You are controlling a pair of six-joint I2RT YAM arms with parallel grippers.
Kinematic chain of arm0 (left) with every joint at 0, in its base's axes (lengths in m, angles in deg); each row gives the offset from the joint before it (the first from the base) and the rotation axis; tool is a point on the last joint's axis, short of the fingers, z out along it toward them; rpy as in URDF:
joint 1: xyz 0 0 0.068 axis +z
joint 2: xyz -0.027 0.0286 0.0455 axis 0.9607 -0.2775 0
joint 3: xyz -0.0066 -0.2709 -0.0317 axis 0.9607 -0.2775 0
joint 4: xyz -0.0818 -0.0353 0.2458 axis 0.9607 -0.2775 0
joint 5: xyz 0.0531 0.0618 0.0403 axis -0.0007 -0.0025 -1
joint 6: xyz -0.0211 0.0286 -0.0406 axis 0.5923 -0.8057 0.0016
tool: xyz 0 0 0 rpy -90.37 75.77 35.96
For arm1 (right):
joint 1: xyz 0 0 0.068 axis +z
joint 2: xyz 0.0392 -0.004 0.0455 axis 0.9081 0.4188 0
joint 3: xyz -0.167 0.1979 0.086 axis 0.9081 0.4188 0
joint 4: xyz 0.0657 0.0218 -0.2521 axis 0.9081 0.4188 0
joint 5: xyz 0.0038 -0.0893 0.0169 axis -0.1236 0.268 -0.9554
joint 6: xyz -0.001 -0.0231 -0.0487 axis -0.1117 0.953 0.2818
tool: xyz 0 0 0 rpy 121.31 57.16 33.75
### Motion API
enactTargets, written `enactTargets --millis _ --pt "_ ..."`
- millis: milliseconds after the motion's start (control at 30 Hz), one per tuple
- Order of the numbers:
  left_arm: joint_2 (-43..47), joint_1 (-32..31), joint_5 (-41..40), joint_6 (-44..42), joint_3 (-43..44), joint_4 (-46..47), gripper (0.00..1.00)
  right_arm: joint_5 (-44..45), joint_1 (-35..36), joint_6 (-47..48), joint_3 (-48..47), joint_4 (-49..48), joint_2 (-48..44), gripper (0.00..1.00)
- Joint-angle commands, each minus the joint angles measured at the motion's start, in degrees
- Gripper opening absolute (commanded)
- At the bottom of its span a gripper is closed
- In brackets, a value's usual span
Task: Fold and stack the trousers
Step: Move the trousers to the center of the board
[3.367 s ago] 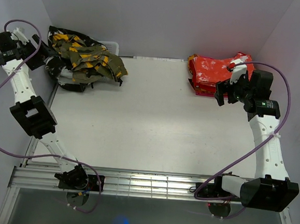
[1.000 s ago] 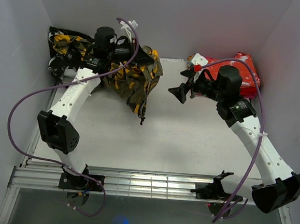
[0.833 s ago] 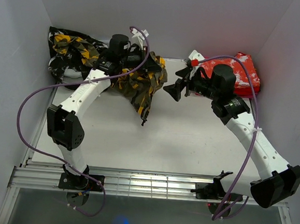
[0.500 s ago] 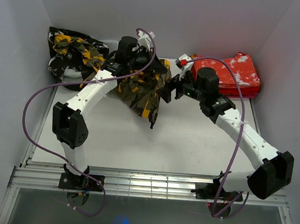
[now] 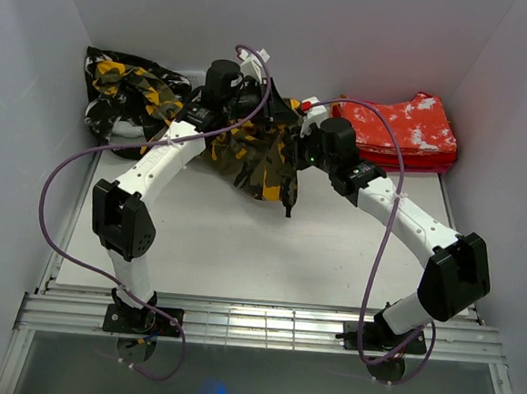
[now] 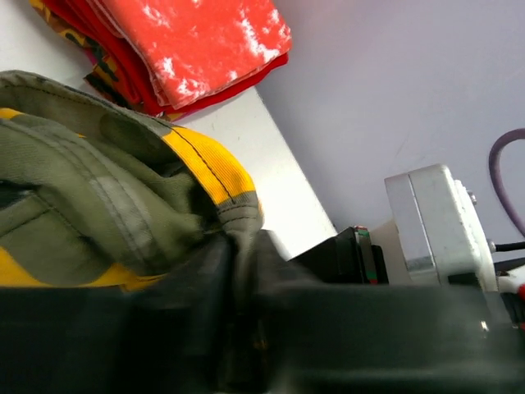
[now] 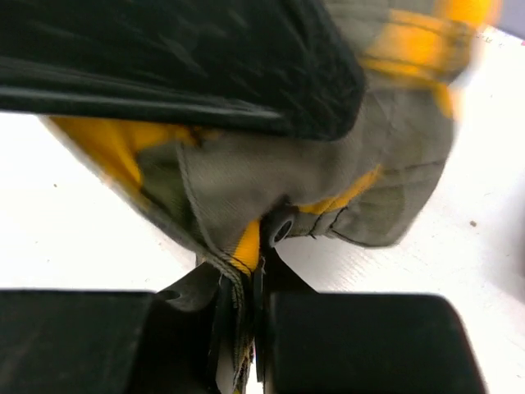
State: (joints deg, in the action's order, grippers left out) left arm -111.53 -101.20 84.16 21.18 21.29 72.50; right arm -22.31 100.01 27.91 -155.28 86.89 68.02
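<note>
A pair of olive trousers (image 5: pixel 258 155) with orange-yellow and black patches hangs over the back middle of the table, held up between both arms. My left gripper (image 5: pixel 257 105) grips its top edge. In the left wrist view the cloth (image 6: pixel 82 189) runs down into the narrow gap of that gripper (image 6: pixel 238 246). My right gripper (image 5: pixel 297 145) is shut on the right-hand edge. The right wrist view shows a hem of the trousers (image 7: pixel 271 164) pinched in the right gripper (image 7: pixel 244 279). Folded red-and-white trousers (image 5: pixel 401 130) lie stacked at the back right, and the stack (image 6: pixel 189 41) also shows in the left wrist view.
A heap of more camouflage trousers (image 5: pixel 126 86) lies in the back left corner. Grey walls close in the table (image 5: pixel 241 250) at the back and on both sides. Purple cables loop off both arms. The right arm's white housing (image 6: pixel 431 222) sits close beside my left gripper.
My right gripper swung left from the red stack to the hanging olive trousers and shut on their edge. My left arm carried the trousers a little to the right.
</note>
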Motion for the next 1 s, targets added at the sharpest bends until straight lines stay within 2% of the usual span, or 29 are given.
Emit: enactTargets --millis 0,33,67,100,133,167,200,233,267,300,367,400,533,633,833,967 --pt "5.7 6.4 3.3 2.7 -0.6 3.1 0.45 2.0 -0.2 1.3 -3.6 -3.1 -3.0 0.08" --pt "6.3 8.9 4.0 2.6 -1.0 2.4 0.58 1.7 -0.2 2.8 -3.6 -2.5 -3.6 0.08" --pt "7.3 11.6 3.9 2.6 -1.1 -0.2 0.76 0.4 -0.3 3.7 -3.8 -2.1 -5.4 0.08" --pt "7.7 17.9 4.1 2.8 -1.7 -1.4 0.81 -0.3 -0.3 4.7 -3.2 -0.7 -6.6 0.08" --pt "8.0 21.6 4.8 2.8 -2.3 -2.7 0.83 -1.4 -0.4 5.9 -2.4 0.1 -9.5 0.08" --pt "8.7 25.0 6.0 2.7 -2.9 -5.3 0.84 -1.9 -0.4 6.0 -1.7 0.4 -10.9 0.08" --pt "9.1 32.2 6.6 2.4 -4.9 -6.4 0.84 -2.3 -0.4 6.0 -0.3 0.9 -12.4 0.08" --pt "9.5 35.4 7.0 1.6 -6.4 -7.1 0.84 -2.6 -0.4 7.7 0.3 2.4 -15.1 0.08" --pt "10.7 40.3 6.5 -0.4 -8.1 -7.4 0.83 -2.6 -0.4 8.2 0.8 3.1 -16.1 0.08" --pt "11.3 42.3 6.2 -1.4 -12.5 -6.8 0.79 -2.7 -0.4 8.7 1.3 3.9 -17.2 0.08" --pt "11.6 45.2 4.5 -3.8 -16.0 -4.9 0.7 -2.5 -0.4 9.6 2.8 6.3 -19.7 0.08" --pt "10.3 47.1 2.3 -4.2 -17.3 -4.8 0.62 -2.6 -0.4 10.0 3.4 7.3 -20.7 0.08" --pt "5.8 48.1 -2.3 -5.7 -17.8 -3.0 0.4 -1.0 -0.5 12.1 3.8 11.7 -23.2 0.08" --pt "0.7 48.1 -5.6 -6.2 -17.3 -0.7 0.36 1.7 -0.7 15.3 2.5 16.8 -24.6 0.08" --pt "-11.7 48.8 -11.9 -7.5 -9.2 -2.8 0.35 10.3 -4.0 26.8 -0.2 31.1 -30.1 0.08" --pt "-15.1 49.5 -15.3 -9.9 -6.9 -3.3 0.35 12.2 -11.0 35.6 1.6 36.6 -35.3 0.08"
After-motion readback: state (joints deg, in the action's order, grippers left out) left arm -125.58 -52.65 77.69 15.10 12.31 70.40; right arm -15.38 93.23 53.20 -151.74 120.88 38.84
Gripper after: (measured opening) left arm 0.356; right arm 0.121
